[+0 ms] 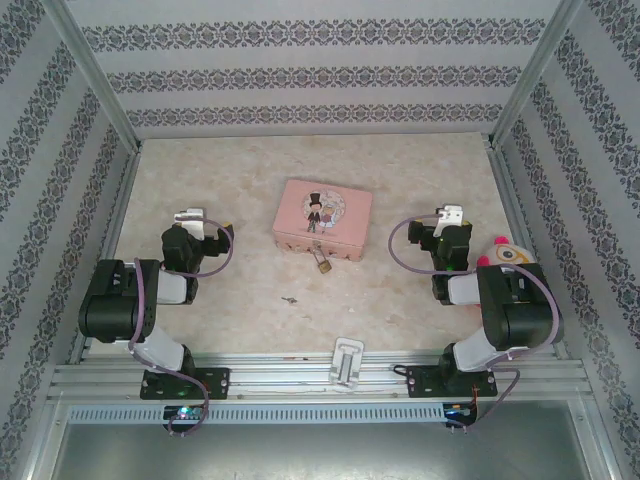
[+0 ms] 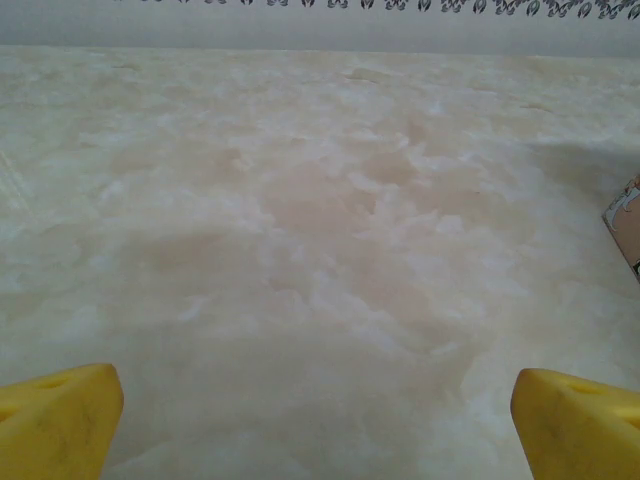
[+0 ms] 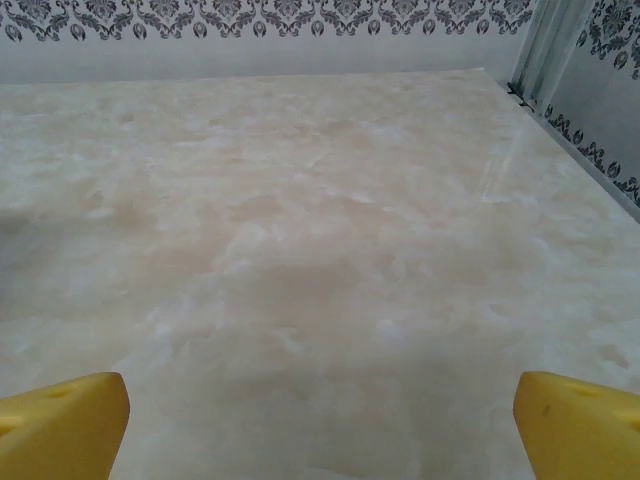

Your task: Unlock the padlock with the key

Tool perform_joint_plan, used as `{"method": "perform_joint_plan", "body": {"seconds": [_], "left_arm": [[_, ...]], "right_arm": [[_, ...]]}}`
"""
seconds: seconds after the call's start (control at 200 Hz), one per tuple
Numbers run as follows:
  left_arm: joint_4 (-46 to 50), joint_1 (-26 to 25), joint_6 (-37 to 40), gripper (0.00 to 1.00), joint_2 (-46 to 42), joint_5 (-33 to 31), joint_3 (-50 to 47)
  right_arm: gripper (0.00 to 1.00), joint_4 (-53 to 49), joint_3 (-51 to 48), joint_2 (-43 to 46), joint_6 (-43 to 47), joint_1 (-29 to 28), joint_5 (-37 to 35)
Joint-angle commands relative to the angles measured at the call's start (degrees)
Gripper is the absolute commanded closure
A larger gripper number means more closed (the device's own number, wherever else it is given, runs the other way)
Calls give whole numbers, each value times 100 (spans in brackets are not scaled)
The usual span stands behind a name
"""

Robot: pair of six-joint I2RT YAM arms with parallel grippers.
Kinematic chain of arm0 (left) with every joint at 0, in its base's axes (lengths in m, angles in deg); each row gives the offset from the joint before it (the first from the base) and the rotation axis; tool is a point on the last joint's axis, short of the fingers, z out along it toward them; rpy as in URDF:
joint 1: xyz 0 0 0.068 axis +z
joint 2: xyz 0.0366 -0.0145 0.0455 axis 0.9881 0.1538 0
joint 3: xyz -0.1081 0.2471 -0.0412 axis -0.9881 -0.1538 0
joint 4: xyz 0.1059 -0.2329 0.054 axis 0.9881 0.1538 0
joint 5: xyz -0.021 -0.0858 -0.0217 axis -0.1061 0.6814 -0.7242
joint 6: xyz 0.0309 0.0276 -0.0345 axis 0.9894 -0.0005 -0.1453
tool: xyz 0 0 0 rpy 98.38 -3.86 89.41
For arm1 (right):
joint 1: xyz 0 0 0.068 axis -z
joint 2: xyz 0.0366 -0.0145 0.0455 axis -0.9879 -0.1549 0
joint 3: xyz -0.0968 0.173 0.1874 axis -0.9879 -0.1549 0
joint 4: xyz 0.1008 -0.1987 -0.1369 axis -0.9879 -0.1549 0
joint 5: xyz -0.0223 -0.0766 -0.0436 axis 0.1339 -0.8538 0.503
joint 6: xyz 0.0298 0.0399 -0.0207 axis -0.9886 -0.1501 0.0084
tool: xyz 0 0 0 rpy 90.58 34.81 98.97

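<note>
A tiny brass padlock hangs at the front latch of the pink tin in the middle of the table. A small dark key lies flat on the table, in front of the tin and slightly left. My left gripper hovers well left of the tin, open, with its yellow fingertips far apart over bare table. My right gripper is well right of the tin, also open, and its yellow fingertips have nothing between them. A corner of the tin shows at the right edge of the left wrist view.
A white clip-like bracket lies on the near rail between the arm bases. A colourful round toy sits by the right arm. Patterned walls enclose the marble tabletop on three sides.
</note>
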Motion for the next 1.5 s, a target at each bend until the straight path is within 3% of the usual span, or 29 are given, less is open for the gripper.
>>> {"method": "perform_joint_plan", "body": {"seconds": [0.0, 1.289, 1.494], "left_arm": [[70, -46, 89, 1, -36, -72, 104], [67, -47, 85, 1, -36, -38, 96], [59, -40, 120, 1, -132, 86, 65]], "right_arm": [[2, 50, 31, 54, -4, -19, 14], [2, 59, 31, 58, -3, -19, 10], [2, -310, 31, 545, 9, -59, -117]]}}
